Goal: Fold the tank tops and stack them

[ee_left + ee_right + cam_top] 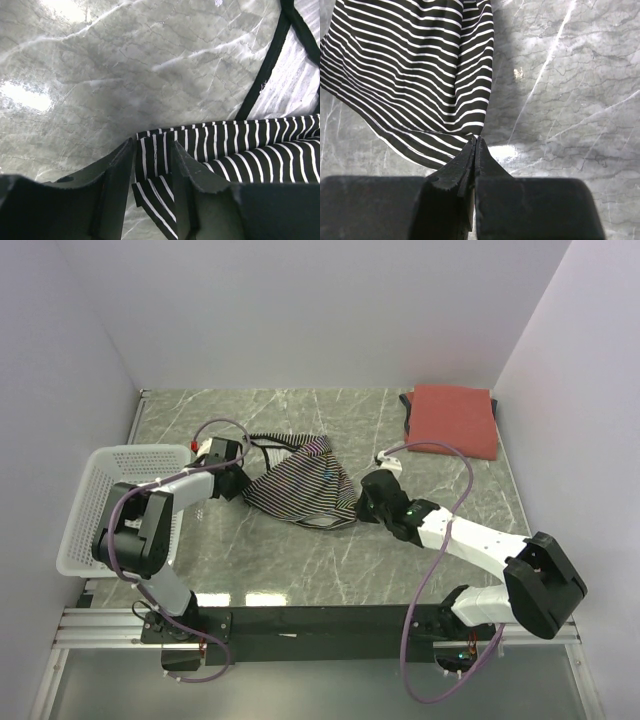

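The top camera looks down over the whole table (330, 415); both wrist cameras sit close, sharing the striped tank top (300, 490).

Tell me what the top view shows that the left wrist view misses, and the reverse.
Only the top view: the basket, the folded red top in the far right corner, and the right gripper shut on the striped top at its right edge. Only the left wrist view: close up, the left gripper, fingers apart around a fold of striped cloth. Both: the striped top and the marble table.
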You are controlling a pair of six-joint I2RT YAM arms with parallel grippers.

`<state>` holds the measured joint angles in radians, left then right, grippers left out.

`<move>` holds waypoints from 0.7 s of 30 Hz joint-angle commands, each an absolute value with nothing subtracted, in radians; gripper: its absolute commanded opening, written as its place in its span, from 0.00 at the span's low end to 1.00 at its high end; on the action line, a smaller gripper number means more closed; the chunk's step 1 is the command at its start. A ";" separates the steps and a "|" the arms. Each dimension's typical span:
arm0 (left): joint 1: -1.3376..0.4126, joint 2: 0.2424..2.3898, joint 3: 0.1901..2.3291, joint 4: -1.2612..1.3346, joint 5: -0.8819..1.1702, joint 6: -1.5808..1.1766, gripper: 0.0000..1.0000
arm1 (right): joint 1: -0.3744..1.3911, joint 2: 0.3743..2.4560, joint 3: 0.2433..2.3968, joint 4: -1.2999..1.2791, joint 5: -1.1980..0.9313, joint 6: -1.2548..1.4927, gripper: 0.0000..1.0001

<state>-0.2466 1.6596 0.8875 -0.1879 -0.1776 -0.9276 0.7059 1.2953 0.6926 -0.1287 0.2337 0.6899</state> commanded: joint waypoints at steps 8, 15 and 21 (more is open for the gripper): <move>-0.259 1.706 0.888 -0.195 -0.169 -0.888 0.18 | 0.666 1.269 0.709 -0.129 0.222 0.664 0.00; -0.259 1.614 0.968 -0.291 -0.216 -0.881 0.01 | 0.638 1.223 0.750 -0.166 0.221 0.643 0.00; -0.256 1.444 1.044 -0.382 -0.275 -0.870 0.01 | 0.575 1.126 0.779 -0.201 0.187 0.617 0.00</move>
